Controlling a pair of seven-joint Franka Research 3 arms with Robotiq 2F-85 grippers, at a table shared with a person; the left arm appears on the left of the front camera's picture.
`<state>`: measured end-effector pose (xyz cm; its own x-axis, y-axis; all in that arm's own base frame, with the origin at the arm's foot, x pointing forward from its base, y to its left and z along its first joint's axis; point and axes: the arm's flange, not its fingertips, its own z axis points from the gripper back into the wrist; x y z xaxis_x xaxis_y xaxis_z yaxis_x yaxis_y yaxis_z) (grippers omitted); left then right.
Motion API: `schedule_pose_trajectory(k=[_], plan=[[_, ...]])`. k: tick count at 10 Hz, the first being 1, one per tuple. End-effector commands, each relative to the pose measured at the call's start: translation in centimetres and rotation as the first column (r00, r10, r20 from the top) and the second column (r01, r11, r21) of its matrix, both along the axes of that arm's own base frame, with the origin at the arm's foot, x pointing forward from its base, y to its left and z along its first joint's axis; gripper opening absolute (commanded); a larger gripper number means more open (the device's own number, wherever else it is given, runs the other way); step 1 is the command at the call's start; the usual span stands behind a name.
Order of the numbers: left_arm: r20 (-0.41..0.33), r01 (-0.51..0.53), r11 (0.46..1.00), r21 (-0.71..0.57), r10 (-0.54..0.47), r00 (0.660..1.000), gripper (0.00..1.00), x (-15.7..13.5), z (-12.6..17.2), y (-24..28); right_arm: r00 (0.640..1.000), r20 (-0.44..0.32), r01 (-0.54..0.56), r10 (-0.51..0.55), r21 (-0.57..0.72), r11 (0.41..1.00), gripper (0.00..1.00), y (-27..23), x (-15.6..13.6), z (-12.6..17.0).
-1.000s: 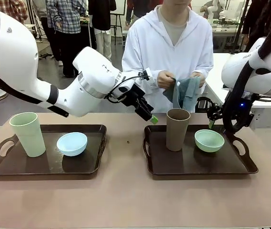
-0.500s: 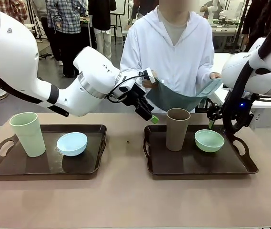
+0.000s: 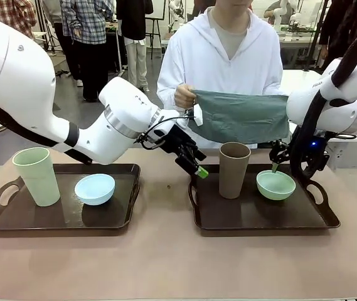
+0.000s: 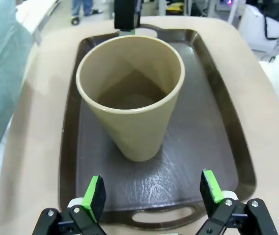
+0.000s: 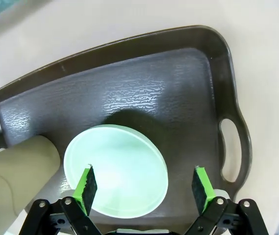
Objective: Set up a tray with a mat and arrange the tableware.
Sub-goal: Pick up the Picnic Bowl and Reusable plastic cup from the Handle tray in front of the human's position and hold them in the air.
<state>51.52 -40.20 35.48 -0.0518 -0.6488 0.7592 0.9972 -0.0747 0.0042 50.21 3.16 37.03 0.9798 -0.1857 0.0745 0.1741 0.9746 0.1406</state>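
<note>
Two dark brown trays lie on the table. The left tray holds a pale green tumbler and a light blue bowl. The right tray holds a brown tumbler and a mint green bowl. My left gripper hangs open at the right tray's left edge, facing the brown tumbler. My right gripper is open just above the mint bowl. The person holds a teal mat spread out between both hands above the right tray.
The person in a white hoodie stands at the far side of the table. Bare tabletop stretches in front of both trays and between them. Other people and tables show far behind.
The person has unfolded the mat and raised it, spread flat between both hands. Both grippers have dipped slightly lower and stay open.
</note>
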Motion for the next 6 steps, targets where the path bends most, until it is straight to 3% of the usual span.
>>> schedule_pose_trajectory(k=[1, 6], plan=[[0.030, 0.066, 0.995, -0.078, -0.063, 0.998, 1.00, 0.4, -1.7, 0.5, 1.000, 0.017, 0.003, -0.003, -0.018, 1.000, 1.00, -0.1, -0.2, -0.8], [0.002, 0.047, 0.998, -0.044, -0.047, 0.999, 1.00, 2.5, -4.9, -2.3, 0.998, 0.001, -0.055, 0.055, -0.015, 0.998, 1.00, 0.0, 0.0, -2.8]])
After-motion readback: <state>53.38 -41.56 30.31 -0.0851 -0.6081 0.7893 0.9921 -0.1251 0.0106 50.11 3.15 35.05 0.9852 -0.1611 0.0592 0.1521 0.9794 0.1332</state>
